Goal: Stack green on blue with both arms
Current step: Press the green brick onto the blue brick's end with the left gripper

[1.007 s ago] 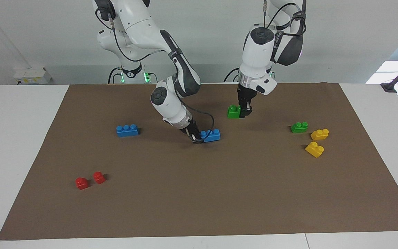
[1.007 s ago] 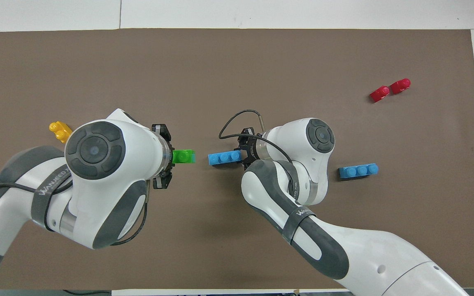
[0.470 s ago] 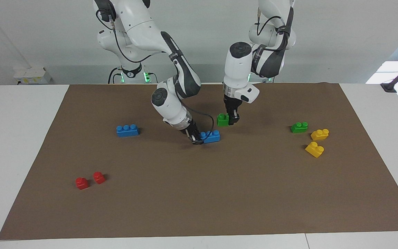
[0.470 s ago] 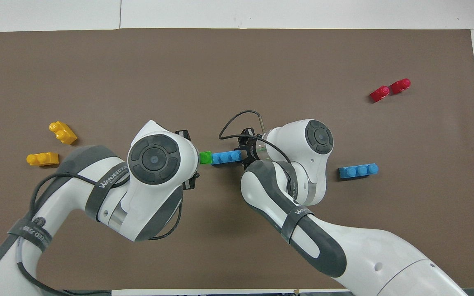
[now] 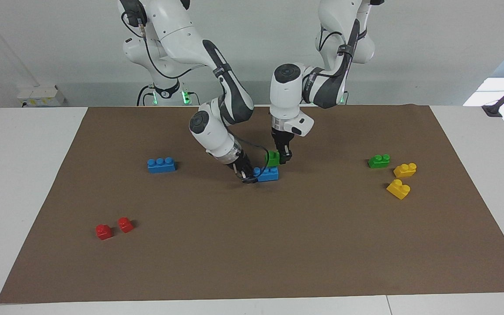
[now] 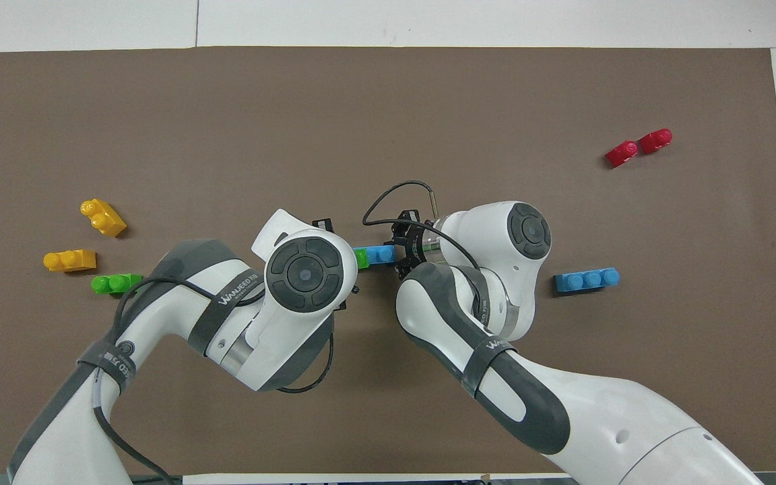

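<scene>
the left gripper (image 5: 283, 158) is clamped on a green two-stud brick (image 5: 272, 158), holding it over the blue three-stud brick (image 5: 267, 173) mid-desk. the right gripper (image 5: 245, 175) grips that blue brick's end, low on the brown mat (image 5: 278, 245).

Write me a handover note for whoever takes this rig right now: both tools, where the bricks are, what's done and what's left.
Left tool: shut on the small bright green two-stud plastic brick, held over the end of the blue brick nearest the left arm.
Right tool: shut on the blue three-stud plastic brick, holding it on the brown mat at the centre.
Done: both bricks gripped and the green brought to the blue.
Left: whether the green is pressed home is not clear; seat it, then release.
Spare: second blue brick toward the right arm's end; second green brick toward the left arm's end.
</scene>
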### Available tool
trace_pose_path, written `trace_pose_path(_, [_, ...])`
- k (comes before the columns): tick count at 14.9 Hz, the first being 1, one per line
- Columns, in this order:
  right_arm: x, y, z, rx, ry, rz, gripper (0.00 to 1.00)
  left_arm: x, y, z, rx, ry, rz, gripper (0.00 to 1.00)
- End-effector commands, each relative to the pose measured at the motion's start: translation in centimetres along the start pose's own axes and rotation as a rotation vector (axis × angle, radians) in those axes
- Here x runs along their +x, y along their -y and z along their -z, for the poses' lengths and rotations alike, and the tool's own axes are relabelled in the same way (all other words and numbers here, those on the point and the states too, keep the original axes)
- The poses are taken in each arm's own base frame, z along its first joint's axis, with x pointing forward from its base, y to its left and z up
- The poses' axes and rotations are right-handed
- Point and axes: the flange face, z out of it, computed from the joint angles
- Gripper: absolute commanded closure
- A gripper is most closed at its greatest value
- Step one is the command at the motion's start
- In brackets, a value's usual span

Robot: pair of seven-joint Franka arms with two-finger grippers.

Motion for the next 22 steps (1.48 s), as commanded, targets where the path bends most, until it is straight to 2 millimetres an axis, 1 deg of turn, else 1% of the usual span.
trace_pose_path(1, [1.6,-0.5,-1.5,0.028,-0.016,-0.027,1.0,-1.3,0.2,-0.9,-0.038,-0.014,0.002,1.0])
trace_pose_path(4, [1.6,-0.5,-1.4,0.029,-0.016,-0.024,1.0,-2.1,0.7,-1.9,-0.051,-0.029,0.0,1.0])
trace_pose_path(5, [1.7,-0.5,-1.4,0.03,-0.016,-0.023,1.0,-2.4,0.4,-2.2,-0.057,-0.035,0.002,1.0])
trace_pose_path(6, [1.6,-0.5,-1.4,0.029,-0.016,-0.019,1.0,-2.6,0.3,-2.2,-0.06,-0.033,0.002,1.0])
trace_pose_path(10, [1.8,-0.8,-1.6,0.026,-0.02,-0.014,1.0,-2.8,0.3,-3.2,-0.066,-0.048,-0.01,1.0])
trace_pose_path(11, [1.8,-0.8,-1.6,0.027,-0.021,-0.006,1.0,-2.7,0.2,-3.8,-0.064,-0.058,-0.013,1.0])
trace_pose_path(14, [2.2,-1.0,-1.6,0.024,-0.025,0.008,1.0,-2.9,0.3,-4.1,-0.08,-0.059,-0.032,1.0])
trace_pose_path(16, [2.1,-1.0,-1.7,0.023,-0.024,0.011,1.0,-3.0,0.2,-4.9,-0.1,-0.074,-0.064,1.0])
trace_pose_path(20, [2.6,-1.3,-1.8,0.028,-0.035,0.022,1.0,-3.1,0.3,-5.1,-0.111,-0.086,-0.104,1.0])
trace_pose_path(21, [2.7,-1.5,-1.9,0.029,-0.039,0.027,1.0,-3.1,0.3,-5.0,-0.11,-0.087,-0.117,0.71])
trace_pose_path(22, [2.8,-1.6,-1.9,0.028,-0.04,0.028,1.0,-3.0,0.3,-4.8,-0.111,-0.088,-0.122,0.03])
